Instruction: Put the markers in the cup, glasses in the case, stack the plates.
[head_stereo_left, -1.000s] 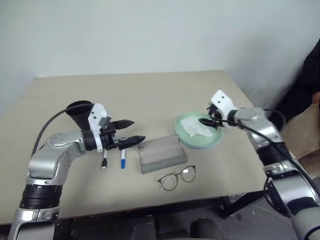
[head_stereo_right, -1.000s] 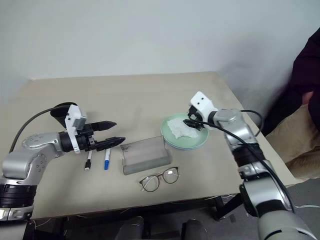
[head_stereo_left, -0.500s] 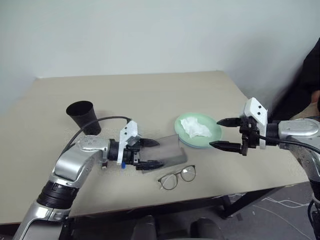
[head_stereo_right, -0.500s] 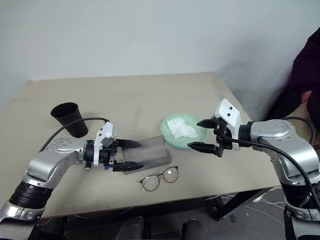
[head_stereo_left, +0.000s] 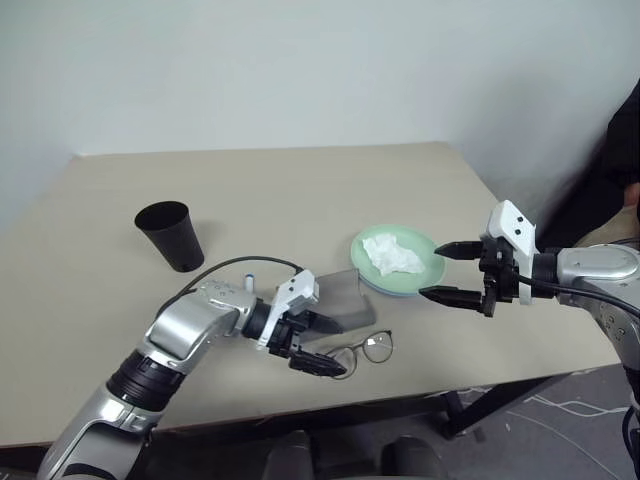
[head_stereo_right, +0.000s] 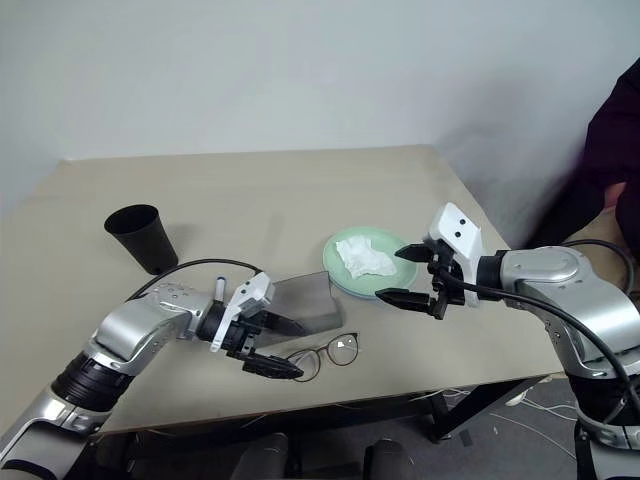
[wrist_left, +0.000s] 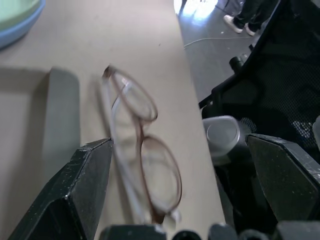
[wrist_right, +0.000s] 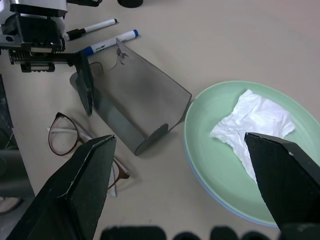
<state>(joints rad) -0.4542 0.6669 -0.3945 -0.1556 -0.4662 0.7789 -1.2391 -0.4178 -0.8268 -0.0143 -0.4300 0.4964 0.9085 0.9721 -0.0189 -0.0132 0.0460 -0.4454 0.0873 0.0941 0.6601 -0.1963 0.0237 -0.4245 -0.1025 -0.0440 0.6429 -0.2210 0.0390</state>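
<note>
On the table: two markers (wrist_right: 102, 35), two stacked plates (wrist_right: 200, 150), both claws wide.

Two markers (wrist_right: 102, 35), one cup (head_stereo_left: 170, 235), one glasses (head_stereo_left: 362, 352), one case (wrist_right: 130, 107), two stacked plates (wrist_right: 200, 150), one tissue (head_stereo_left: 391, 254)

Tabletop (head_stereo_left: 300, 190): smooth, matt beige laminate. Cup (head_stereo_left: 170, 235) reads as matt black plastic; the case (wrist_right: 132, 107) as grey, opaque, smooth plastic; the mint green plate (wrist_right: 200, 145) as satin plastic over a light blue one, bearing crumpled white tissue (wrist_right: 252, 122) of soft paper. Glasses (wrist_left: 142, 165): thin brownish glossy frame with clear lenses; both claw fingers (wrist_right: 85, 185) are matt black, finely grained plastic.
</note>
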